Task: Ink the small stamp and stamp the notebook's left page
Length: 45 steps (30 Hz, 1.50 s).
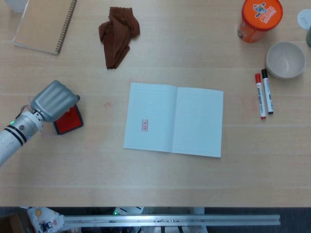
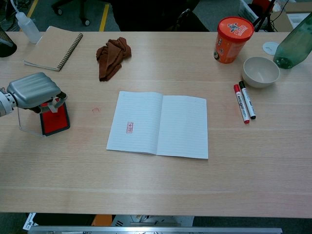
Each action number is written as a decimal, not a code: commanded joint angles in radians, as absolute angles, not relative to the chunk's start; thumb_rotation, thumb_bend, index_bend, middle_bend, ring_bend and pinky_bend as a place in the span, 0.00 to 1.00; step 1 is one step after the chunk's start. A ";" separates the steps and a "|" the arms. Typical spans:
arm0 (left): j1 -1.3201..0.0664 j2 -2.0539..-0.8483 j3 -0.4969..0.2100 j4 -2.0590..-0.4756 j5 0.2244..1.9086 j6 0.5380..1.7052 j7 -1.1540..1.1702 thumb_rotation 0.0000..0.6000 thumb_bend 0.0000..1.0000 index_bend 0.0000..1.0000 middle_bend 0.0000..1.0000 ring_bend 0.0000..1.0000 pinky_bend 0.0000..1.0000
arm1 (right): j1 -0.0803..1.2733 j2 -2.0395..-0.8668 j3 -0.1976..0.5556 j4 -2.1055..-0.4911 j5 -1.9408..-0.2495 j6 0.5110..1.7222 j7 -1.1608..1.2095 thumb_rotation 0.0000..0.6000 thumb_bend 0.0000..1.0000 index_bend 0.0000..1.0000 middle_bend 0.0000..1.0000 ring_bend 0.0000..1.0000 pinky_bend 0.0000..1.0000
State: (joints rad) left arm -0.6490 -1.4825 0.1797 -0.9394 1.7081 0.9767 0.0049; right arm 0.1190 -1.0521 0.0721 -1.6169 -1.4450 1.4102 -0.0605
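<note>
Both views are bright and evenly lit from above (shadows are soft and short), sharp overall, without strong glare or blur.

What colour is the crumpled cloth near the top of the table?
The crumpled cloth is reddish brown, clearest in the head view.
</note>
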 commanded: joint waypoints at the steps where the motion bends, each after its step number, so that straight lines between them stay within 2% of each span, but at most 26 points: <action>1: -0.651 -1.478 0.177 -0.946 1.705 0.975 0.007 1.00 0.31 0.63 1.00 1.00 1.00 | 0.119 -1.052 0.072 -1.616 -1.445 1.411 -0.060 1.00 0.22 0.34 0.49 0.51 0.56; 13: -0.656 -1.393 0.131 -1.090 1.711 1.078 -0.001 1.00 0.31 0.63 1.00 1.00 1.00 | 0.124 -1.058 0.076 -1.607 -1.446 1.404 -0.052 1.00 0.22 0.34 0.49 0.51 0.56; 21: -0.675 -1.381 0.115 -1.202 1.757 1.122 0.061 1.00 0.31 0.63 1.00 1.00 1.00 | 0.131 -1.062 0.078 -1.602 -1.442 1.393 -0.051 1.00 0.22 0.34 0.49 0.51 0.56; 32: -0.725 -1.434 0.097 -1.306 1.820 1.112 0.143 1.00 0.31 0.64 1.00 1.00 1.00 | 0.138 -1.061 0.082 -1.603 -1.436 1.382 -0.052 1.00 0.22 0.34 0.49 0.51 0.56; 45: -0.770 -1.564 0.044 -1.253 1.791 1.049 0.243 1.00 0.31 0.64 1.00 1.00 1.00 | 0.123 -1.047 0.079 -1.611 -1.426 1.397 -0.052 1.00 0.22 0.34 0.49 0.51 0.56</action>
